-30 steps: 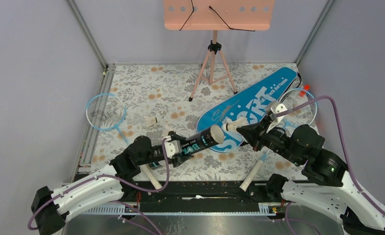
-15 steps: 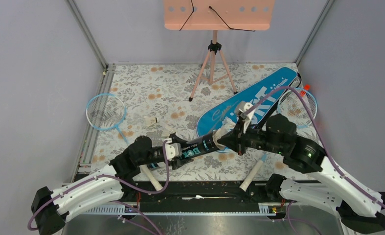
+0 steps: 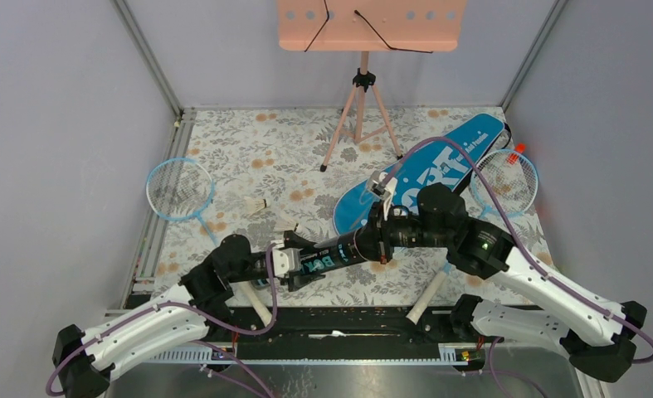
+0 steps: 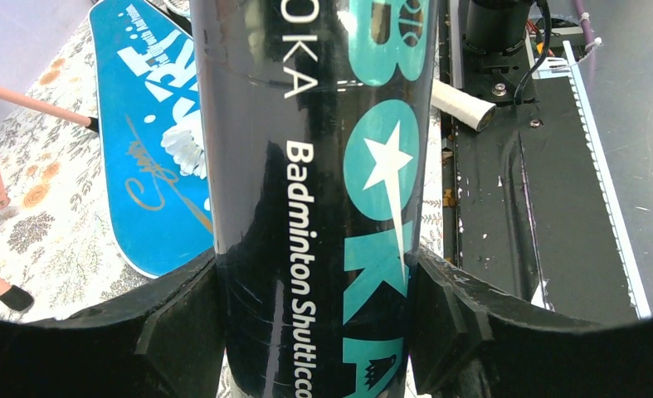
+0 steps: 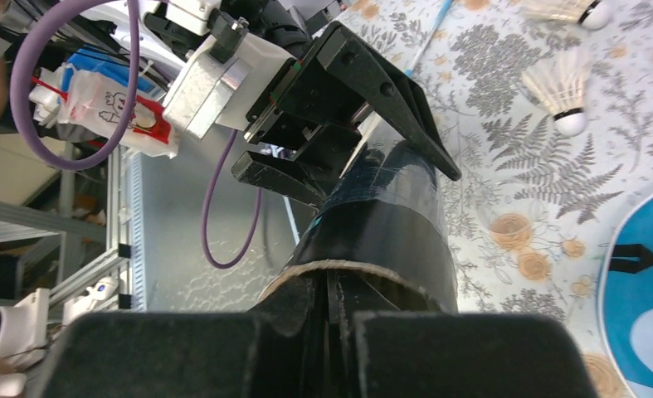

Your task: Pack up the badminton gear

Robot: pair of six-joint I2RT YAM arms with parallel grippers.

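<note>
My left gripper (image 3: 294, 261) is shut on the black tube (image 3: 331, 253), which is lettered in teal and white and lies nearly level, its open end to the right. In the left wrist view the tube (image 4: 314, 166) fills the gap between my fingers (image 4: 182, 315). My right gripper (image 3: 371, 240) has its nearly closed fingertips inside the tube's mouth (image 5: 364, 269), pinching a shuttlecock that is almost hidden there. The blue SPORT bag (image 3: 422, 178) lies behind. One racket (image 3: 179, 188) lies at the left, the other (image 3: 505, 178) at the right. Two loose shuttlecocks (image 3: 258, 204) (image 3: 285, 222) lie near the middle.
The pink tripod stand (image 3: 363, 91) is at the back centre. White racket handles (image 3: 426, 297) (image 3: 252, 298) reach the near edge by the arm bases. Another shuttlecock (image 4: 183, 145) rests on the bag. Grey walls close in both sides.
My right gripper carried a shuttlecock leftward from over the bag to the tube's open end, and its fingertips are now inside the mouth. The tube shifted slightly towards the near edge.
</note>
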